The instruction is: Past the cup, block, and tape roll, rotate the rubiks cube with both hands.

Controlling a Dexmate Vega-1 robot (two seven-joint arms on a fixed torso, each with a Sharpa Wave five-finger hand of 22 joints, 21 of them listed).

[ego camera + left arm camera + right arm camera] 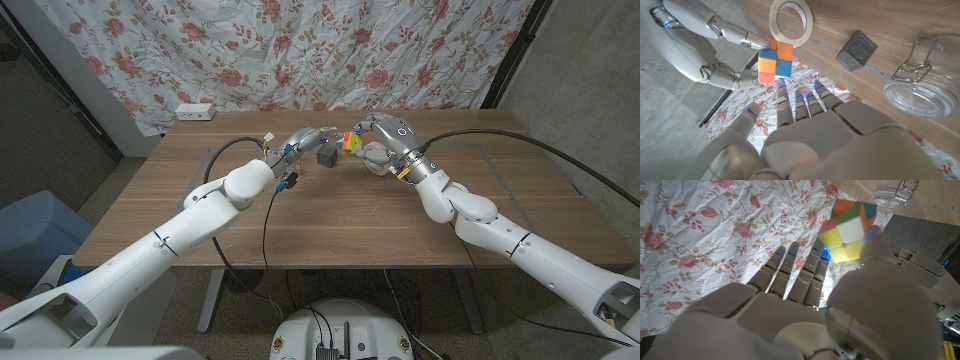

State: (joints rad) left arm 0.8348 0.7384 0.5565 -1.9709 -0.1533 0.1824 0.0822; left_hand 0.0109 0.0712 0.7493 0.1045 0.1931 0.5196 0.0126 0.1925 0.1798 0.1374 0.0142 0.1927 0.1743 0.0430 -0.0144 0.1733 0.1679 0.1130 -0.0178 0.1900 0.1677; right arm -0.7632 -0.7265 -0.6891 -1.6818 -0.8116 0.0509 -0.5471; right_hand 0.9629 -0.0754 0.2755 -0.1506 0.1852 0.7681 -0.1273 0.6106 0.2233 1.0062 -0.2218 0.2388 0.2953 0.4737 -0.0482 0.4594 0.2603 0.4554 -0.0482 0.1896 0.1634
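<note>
Cube (775,62) and right hand (705,50) are already joined: the rubiks cube is pinched off the table between that hand's fingertips, with the thumb (875,247) pressed on one face in the right wrist view. The left hand (805,125) holds nothing, its fingers apart and pointing toward the cube, which hangs just beyond their tips. The left hand is the one with a gap to close, straight ahead along its fingers. The tape roll (790,20), block (857,50) and glass jar (921,85) lie on the table to that hand's side, apart from the cube.
</note>
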